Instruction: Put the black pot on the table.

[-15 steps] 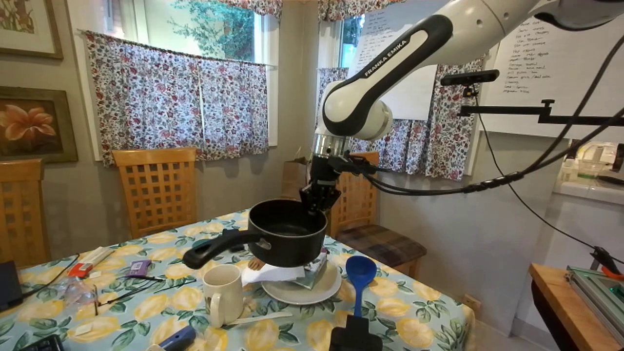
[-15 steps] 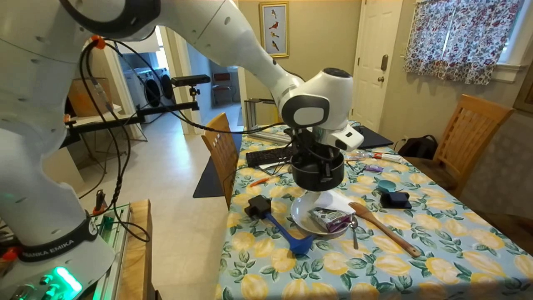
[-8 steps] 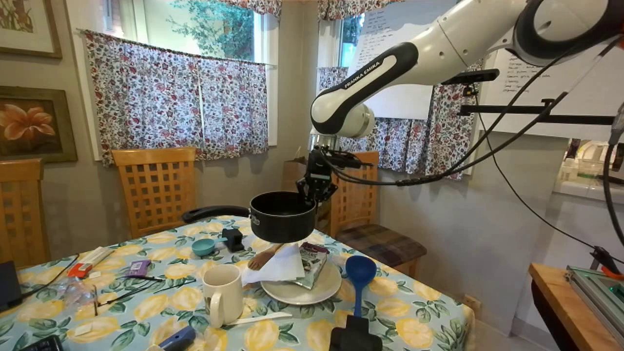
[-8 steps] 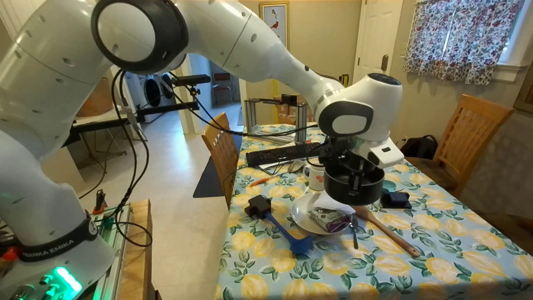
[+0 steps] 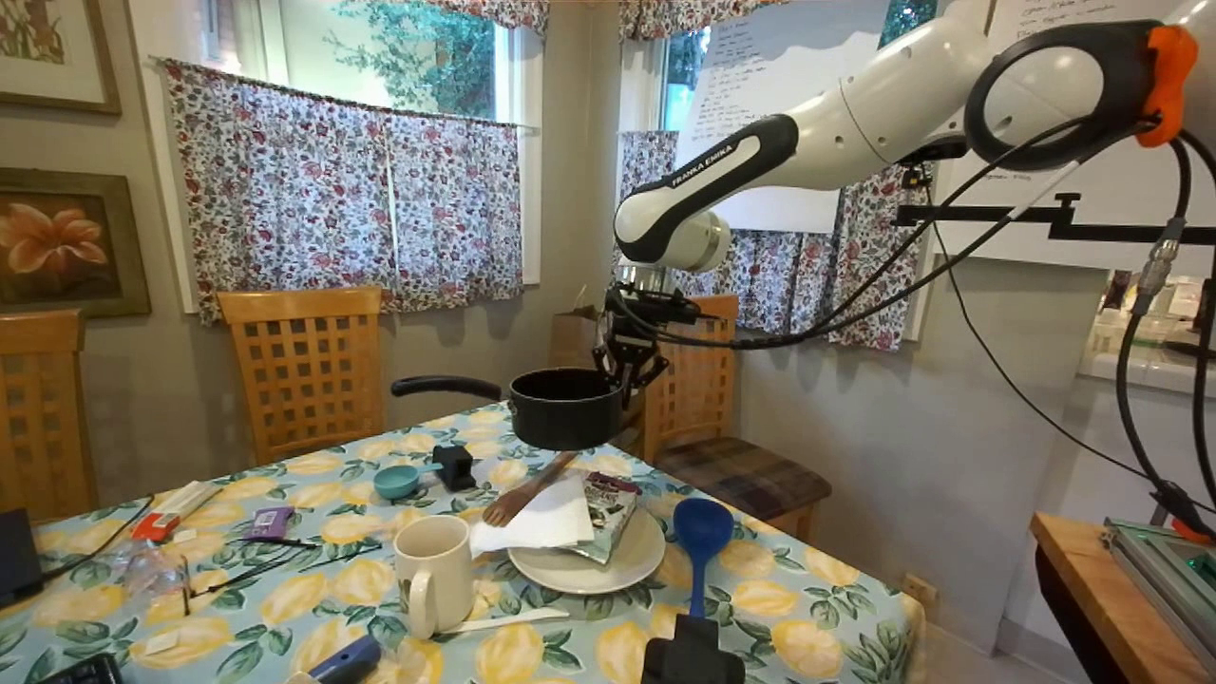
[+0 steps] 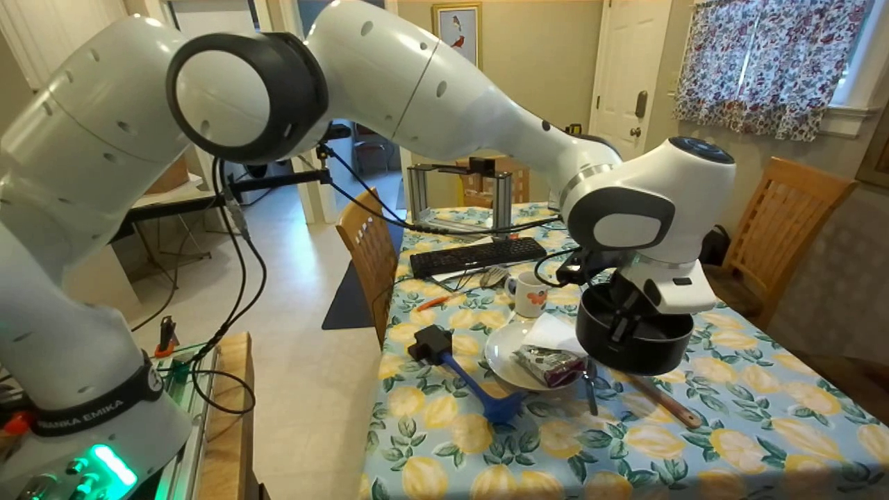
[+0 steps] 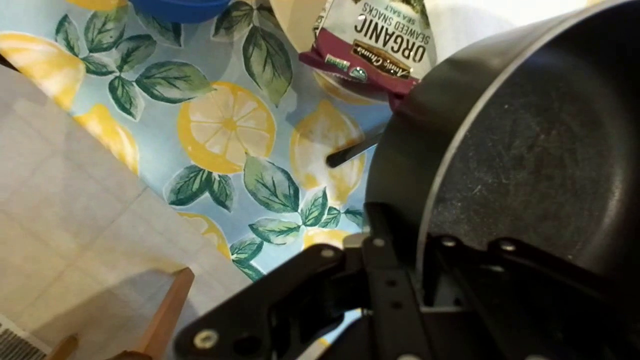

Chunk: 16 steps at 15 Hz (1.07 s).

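"Where's the black pot (image 5: 567, 421)?"

"In an exterior view, up over the table (image 5: 817, 608), handle (image 5: 442, 384) showing."

"In an exterior view, the pot hides part of a wooden tool (image 6: 667, 402)."

"In the wrist view, the gripper (image 7: 410, 227) pinches its rim (image 7: 444, 165) between two fingers (image 7: 392, 290); one side is cut off."

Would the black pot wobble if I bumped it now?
Probably: the fingers pinch the black pot at just one spot of its wall, so it might swivel. Its long handle, roughly opposite, could drag that side down.
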{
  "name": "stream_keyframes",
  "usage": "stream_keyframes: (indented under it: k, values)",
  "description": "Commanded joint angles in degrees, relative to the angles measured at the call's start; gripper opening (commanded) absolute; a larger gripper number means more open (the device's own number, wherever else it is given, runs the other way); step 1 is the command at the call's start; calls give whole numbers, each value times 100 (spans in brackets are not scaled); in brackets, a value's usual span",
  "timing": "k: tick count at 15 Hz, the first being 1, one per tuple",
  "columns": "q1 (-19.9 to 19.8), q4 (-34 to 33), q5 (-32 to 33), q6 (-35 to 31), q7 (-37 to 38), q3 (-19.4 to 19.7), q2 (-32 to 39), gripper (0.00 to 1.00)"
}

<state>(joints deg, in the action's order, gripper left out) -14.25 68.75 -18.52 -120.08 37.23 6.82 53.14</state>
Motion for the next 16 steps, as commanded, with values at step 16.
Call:
stream_keyframes:
  k: [16]
  values:
    - [-286, -3313, 345, 665, -377, 52, 1938, 2]
